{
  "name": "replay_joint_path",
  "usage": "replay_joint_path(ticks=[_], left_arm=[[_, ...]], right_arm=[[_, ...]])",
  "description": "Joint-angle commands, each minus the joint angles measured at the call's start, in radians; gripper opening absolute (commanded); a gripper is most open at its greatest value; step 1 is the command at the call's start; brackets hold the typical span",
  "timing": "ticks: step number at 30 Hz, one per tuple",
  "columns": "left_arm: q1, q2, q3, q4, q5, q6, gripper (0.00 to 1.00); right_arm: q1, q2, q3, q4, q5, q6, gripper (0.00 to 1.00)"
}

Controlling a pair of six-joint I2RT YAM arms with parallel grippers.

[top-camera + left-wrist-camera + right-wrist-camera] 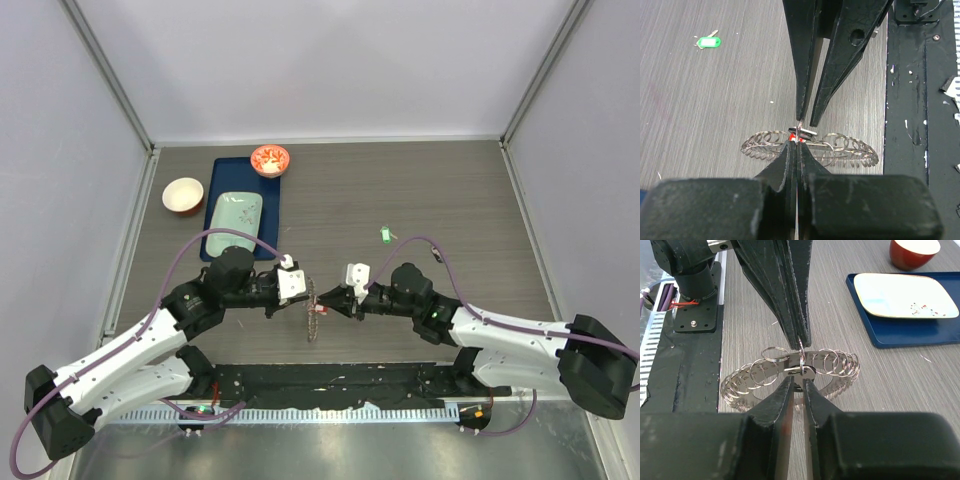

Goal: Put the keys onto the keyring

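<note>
The large silvery beaded metal keyring (312, 310) is held between both grippers, nearer the arm bases than the navy blue rectangular tray (275, 225) and off its near right corner. The left gripper (796, 145) is clamped tight on the ring's rim. The right gripper (799, 383) is closing on a small red-headed key (799, 371) at that rim. A tiny green-headed key (383, 234) lies flat, well right of the tray.

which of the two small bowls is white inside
The round bowl with the reddish-brown outside, standing left of the dark blue tray; the other bowl, at the tray's far corner, is orange-red inside.
</note>
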Motion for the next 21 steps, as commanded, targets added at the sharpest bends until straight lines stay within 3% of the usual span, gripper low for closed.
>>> replay_joint_path(ticks=[1, 13, 21], left_arm=[[0.005, -0.015, 0.006, 0.077, 0.013, -0.003, 0.0], [0.005, -0.011, 0.007, 0.074, 0.019, -0.003, 0.0], [0.005, -0.006, 0.009, 0.072, 0.024, -0.003, 0.0]], right_arm=[[-0.002, 0.014, 0.023, 0.083, 0.01, 0.016, 0.18], [-0.002, 0.012, 0.032, 0.093, 0.001, 0.019, 0.15], [-0.002, 0.005, 0.043, 0.079, -0.002, 0.01, 0.02]])
